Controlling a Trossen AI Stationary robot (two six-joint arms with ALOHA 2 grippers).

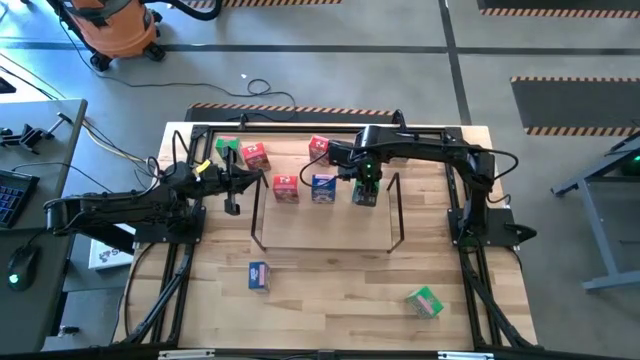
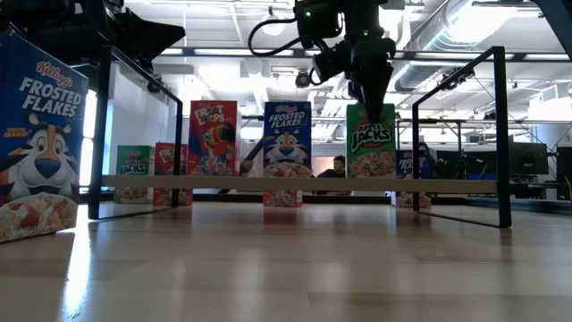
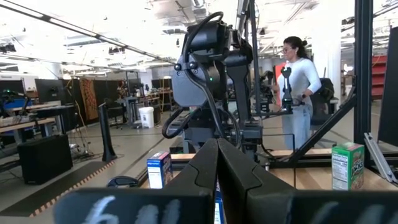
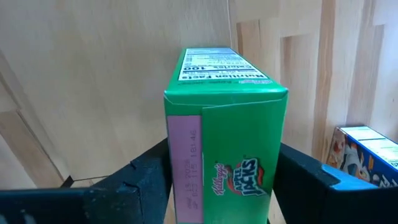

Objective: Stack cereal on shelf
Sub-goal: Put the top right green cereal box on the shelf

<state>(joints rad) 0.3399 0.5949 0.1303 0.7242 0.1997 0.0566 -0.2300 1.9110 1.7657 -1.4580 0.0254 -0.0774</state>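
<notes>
Above the shelf (image 1: 325, 215), the right gripper (image 2: 371, 97) straddles an upright green cereal box (image 4: 224, 143), jaws slightly parted; left gripper (image 3: 217, 180) sits closed.

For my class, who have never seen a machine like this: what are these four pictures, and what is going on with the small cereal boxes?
These are four cameras on one two-armed robot at a wooden table. One looks straight down, one looks level across the tabletop, and one sits on each wrist.

The right tool is at the top of a green Apple Jacks box, a finger on each side, standing it on the wire shelf next to a Frosted Flakes box and a Froot Loops box.

The left tool waits shut, beside the shelf.

More boxes stand behind the shelf; a blue box and a green box lie loose in front.
</notes>
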